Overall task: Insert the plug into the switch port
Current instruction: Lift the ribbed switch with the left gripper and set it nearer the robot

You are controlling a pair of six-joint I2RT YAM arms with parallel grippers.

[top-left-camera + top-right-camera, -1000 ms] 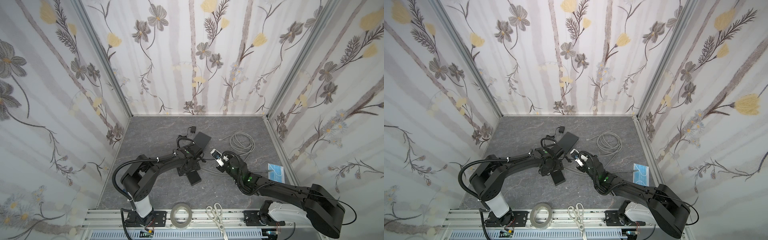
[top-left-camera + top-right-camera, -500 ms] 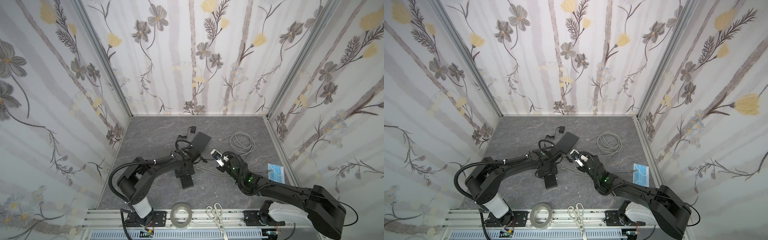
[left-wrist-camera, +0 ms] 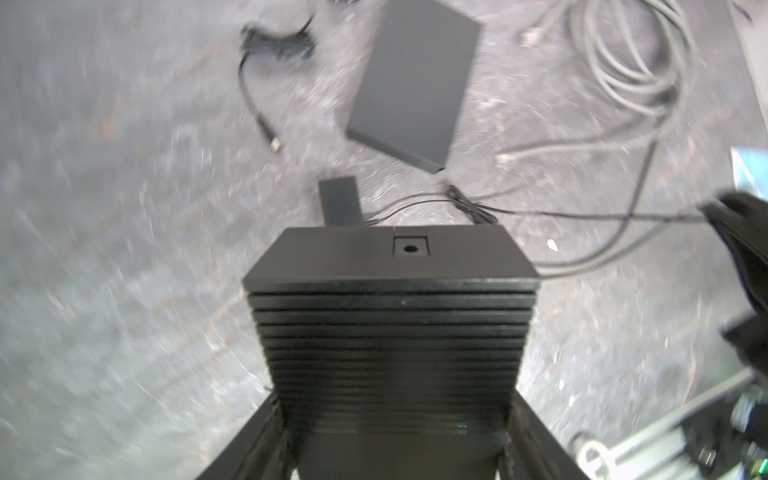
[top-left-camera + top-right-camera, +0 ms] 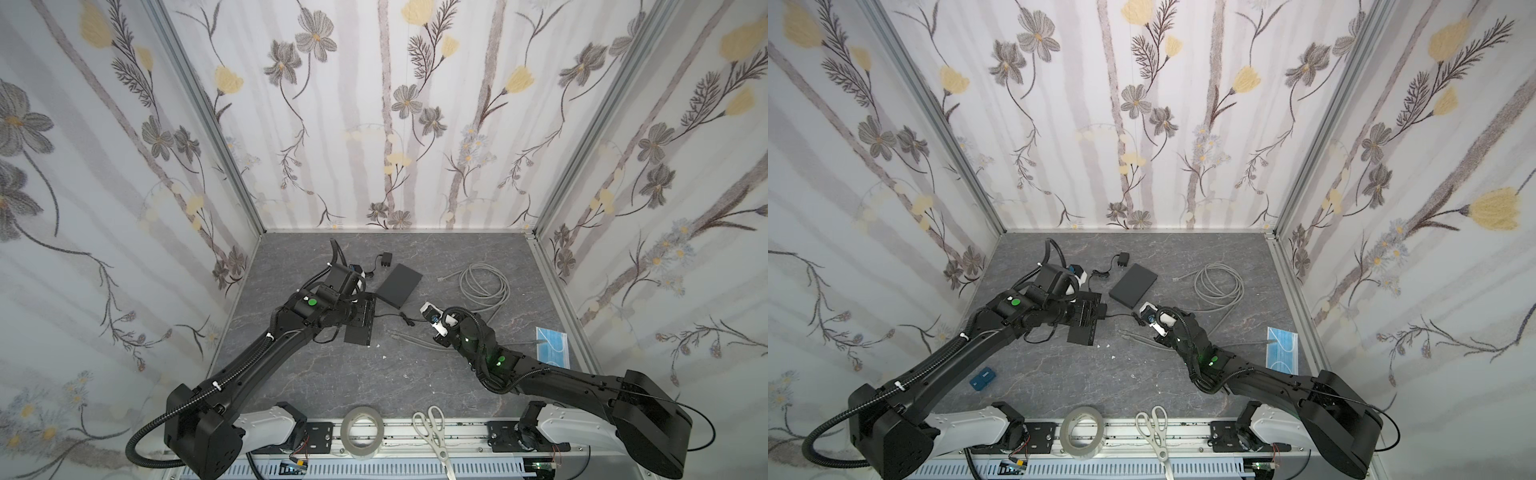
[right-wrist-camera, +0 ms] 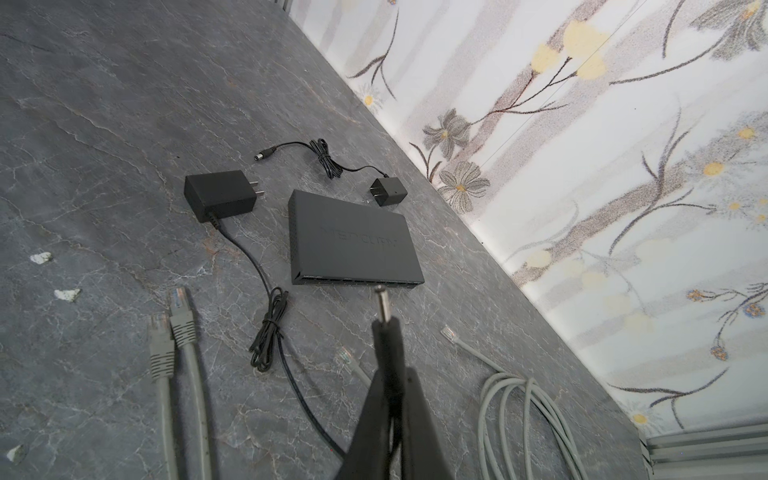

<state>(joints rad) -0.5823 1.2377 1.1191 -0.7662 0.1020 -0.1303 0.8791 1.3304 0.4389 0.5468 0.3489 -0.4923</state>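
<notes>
barrel plug pinched in the closed right fingers, metal tip free, over the bench and apart from the ribbed black box clamped between the left fingers. small round socket on its end face: off-axis approach likely to pivot the plug in the pinch or shove the box loose.

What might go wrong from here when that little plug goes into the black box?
The port on the ribbed switch is a small hole; the plug, pinched in the right gripper, may strike off-centre and pivot. Its cord trails off in a bundled loop and could tug. The left gripper holds the switch by one end, so a push might tilt it.
</notes>
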